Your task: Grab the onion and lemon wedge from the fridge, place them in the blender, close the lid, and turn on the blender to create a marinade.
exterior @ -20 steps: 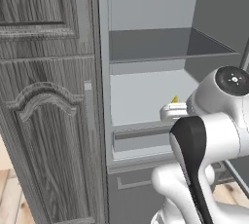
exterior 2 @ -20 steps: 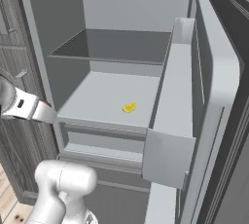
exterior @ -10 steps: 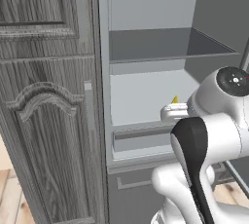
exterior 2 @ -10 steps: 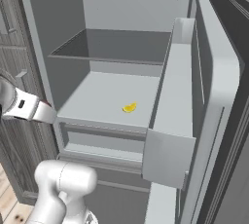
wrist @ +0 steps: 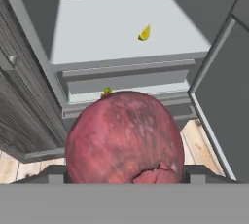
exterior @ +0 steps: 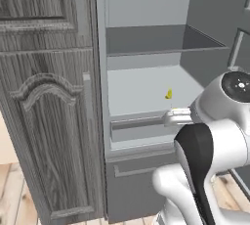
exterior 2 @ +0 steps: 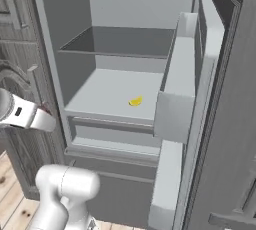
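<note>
You've got the onion (wrist: 125, 138) clamped in wide-spread jaws just outside the fridge (exterior 2: 75, 94), with the lemon wedge (wrist: 144, 32) sitting on the shelf straight ahead, beyond it.

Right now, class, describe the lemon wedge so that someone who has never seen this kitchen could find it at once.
Look into the open fridge, the tall light-grey cabinet beside the dark carved wooden one. On its pale lower shelf, under the dark shelf and above the drawer, lies the lemon wedge. It is tiny and bright yellow, alone on that shelf.
</note>
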